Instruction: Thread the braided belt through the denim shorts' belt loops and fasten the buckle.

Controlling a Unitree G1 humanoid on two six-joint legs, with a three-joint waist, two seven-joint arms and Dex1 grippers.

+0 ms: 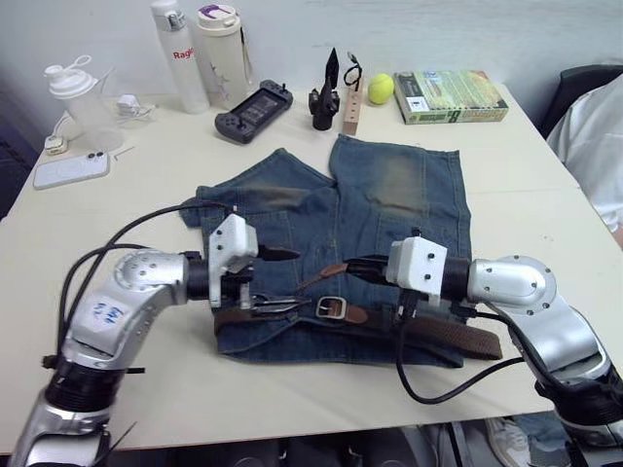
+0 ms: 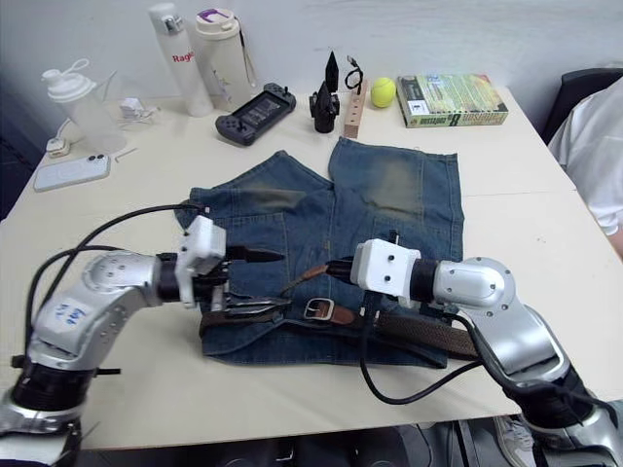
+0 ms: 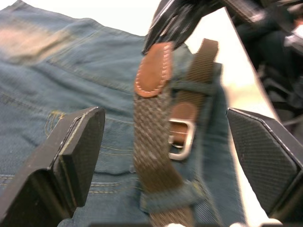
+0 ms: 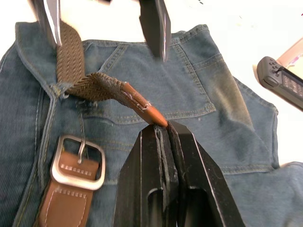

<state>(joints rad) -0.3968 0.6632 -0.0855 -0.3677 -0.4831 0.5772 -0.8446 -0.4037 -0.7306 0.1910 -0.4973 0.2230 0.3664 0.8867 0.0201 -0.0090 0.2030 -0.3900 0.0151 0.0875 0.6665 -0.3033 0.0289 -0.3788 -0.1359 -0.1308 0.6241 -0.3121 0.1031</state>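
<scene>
Along the far edge of the white table (image 1: 545, 195) we see a white bottle (image 1: 178, 53) with red lettering beside a cream bottle (image 1: 223, 49) with a purple lid, and to their left a clear shaker bottle (image 1: 80, 97) with a white phone (image 1: 70, 170) lying in front of it. Near the middle we find a dark game controller (image 1: 253, 111), a black pointed object (image 1: 325, 95) next to an upright wooden block (image 1: 352, 109), then a yellow-green ball (image 1: 381, 89) and a green book (image 1: 451, 96) lying flat. At the right edge we make out a person's white sleeve (image 1: 596, 146) against a dark chair (image 1: 574, 88).
</scene>
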